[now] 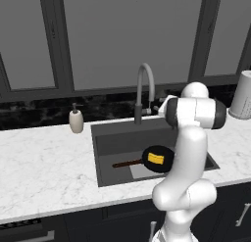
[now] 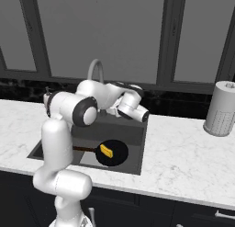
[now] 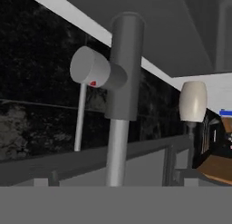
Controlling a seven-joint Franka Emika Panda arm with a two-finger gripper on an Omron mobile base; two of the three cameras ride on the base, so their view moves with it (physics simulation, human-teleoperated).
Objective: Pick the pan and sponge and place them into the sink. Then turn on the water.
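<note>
closing in on the faucet (image 3: 121, 82), the tool (image 2: 143, 115) hangs spread wide, holding nothing. the pan (image 1: 158, 159) sits in the sink (image 1: 117, 138) with the sponge (image 1: 156, 158) on it. best now: nudge the faucet handle (image 3: 89, 67) squarely, gently.

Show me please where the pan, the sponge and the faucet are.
pan (image 1: 165, 165), left base view, black rim near the arm.
sponge (image 1: 156, 158), left base view, its yellow top.
faucet (image 3: 123, 66), hand view, thick grey body beside the handle.
</note>
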